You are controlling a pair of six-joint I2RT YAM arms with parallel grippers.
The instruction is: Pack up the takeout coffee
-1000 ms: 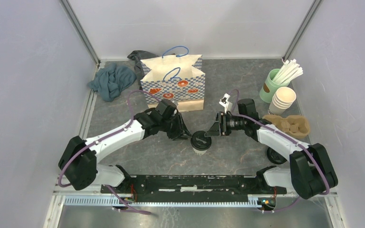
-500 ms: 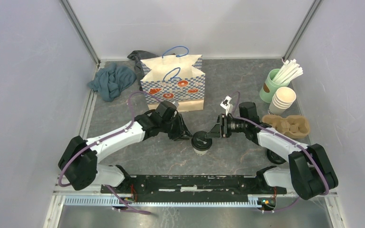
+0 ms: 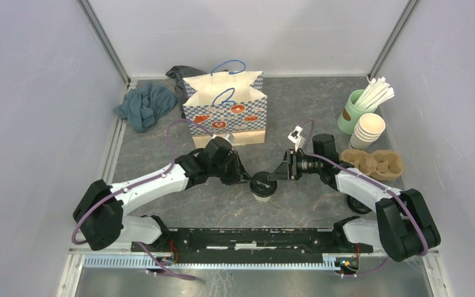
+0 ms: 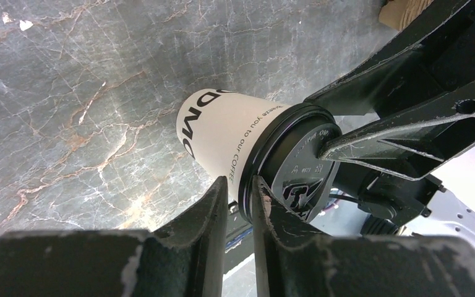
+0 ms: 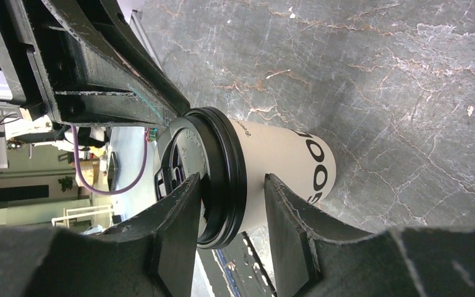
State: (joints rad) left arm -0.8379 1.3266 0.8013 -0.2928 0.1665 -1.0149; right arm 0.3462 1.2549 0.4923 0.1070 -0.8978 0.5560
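The takeout coffee (image 3: pixel 262 186), a cream paper cup with a black lid, stands upright on the grey marble table (image 3: pixel 297 111) between my two arms. My left gripper (image 3: pixel 248 179) reaches in from the left. In the left wrist view its jaws (image 4: pixel 240 183) stand narrow, with the lid's rim (image 4: pixel 252 162) at their tips and a sliver of white cup wall still showing between them. My right gripper (image 3: pixel 278 175) reaches in from the right, open. One of its fingers (image 5: pixel 185 198) lies over the lid top, the other against the cup wall (image 5: pixel 278 161) below the rim.
A paper bag (image 3: pixel 226 111) with blue handles and a checked pattern stands open behind the cup. A teal cloth (image 3: pixel 145 105) lies at the back left. At the right are a mint cup of straws (image 3: pixel 354 111), stacked lidless cups (image 3: pixel 368 130) and a cardboard carrier (image 3: pixel 377 162).
Both grippers have stayed close to the cup on either side. The left jaws have narrowed. The cup has stayed where it was.
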